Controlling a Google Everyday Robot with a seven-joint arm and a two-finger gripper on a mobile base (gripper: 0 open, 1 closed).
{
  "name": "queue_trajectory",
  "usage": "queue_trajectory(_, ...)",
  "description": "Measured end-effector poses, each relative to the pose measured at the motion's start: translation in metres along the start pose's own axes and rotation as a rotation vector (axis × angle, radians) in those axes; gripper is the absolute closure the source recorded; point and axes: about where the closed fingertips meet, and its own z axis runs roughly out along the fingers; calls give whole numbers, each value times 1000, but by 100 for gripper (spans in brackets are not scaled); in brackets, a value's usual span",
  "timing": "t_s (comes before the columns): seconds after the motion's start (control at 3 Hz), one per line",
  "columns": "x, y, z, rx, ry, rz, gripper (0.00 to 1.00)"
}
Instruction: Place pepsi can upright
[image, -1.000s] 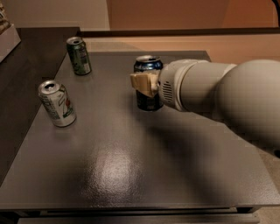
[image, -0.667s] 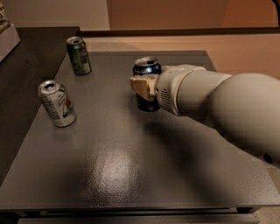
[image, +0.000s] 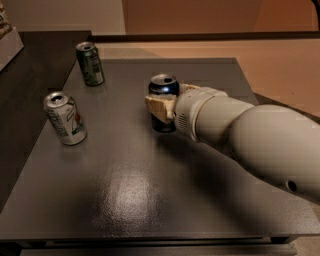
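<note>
The pepsi can, dark blue with a silver top, is held upright near the middle of the dark table. Its base is still a little above the surface. My gripper reaches in from the right and is shut on the can. One tan finger crosses the can's front and the other shows behind it on the right. The thick white arm hides the can's right side.
A green can stands upright at the table's back left. A silver-white can with green and red marks stands upright at the left. A darker counter borders the table on the left.
The gripper and the pepsi can have moved together down and slightly left. The other two cans have not moved.
</note>
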Motion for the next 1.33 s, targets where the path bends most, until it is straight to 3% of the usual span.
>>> queue_trajectory(0.33, -12, 3, 1, 12, 23, 26, 82)
queue_trajectory(1.0, -37, 13, 3, 22, 44, 53, 36)
queue_trajectory(1.33, -39, 12, 4, 25, 40, 54, 13)
